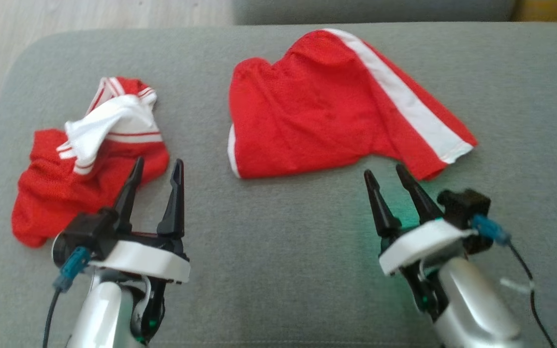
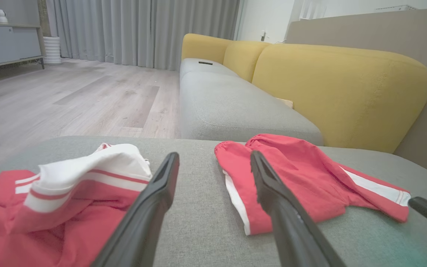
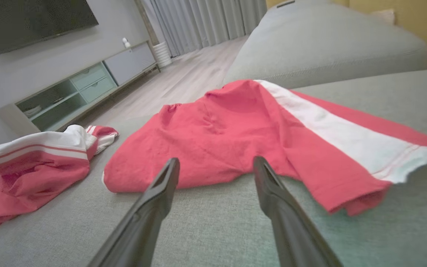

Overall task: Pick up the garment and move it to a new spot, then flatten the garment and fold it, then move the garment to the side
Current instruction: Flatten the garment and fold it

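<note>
- A crumpled garment (image 1: pixel 90 159), red with white striped trim, lies bunched at the left end of the grey cushion (image 1: pixel 269 251). A white band is folded over its top.
- The left gripper (image 1: pixel 158 164) hovers just beside that heap's right edge. Its jaws are parted wide and hold nothing, and the left finger's tip overlaps the red cloth in the head view.
- The red shorts (image 1: pixel 317 106) lie spread fairly flat right of centre, well apart from the heap. A broad white stripe runs down the leg on the right.
- The right gripper (image 1: pixel 384 170) sits near the lower hem of the shorts. Its jaws are fully open and empty, with bare cushion between them.
- I cannot tell which garment the task means.
</note>
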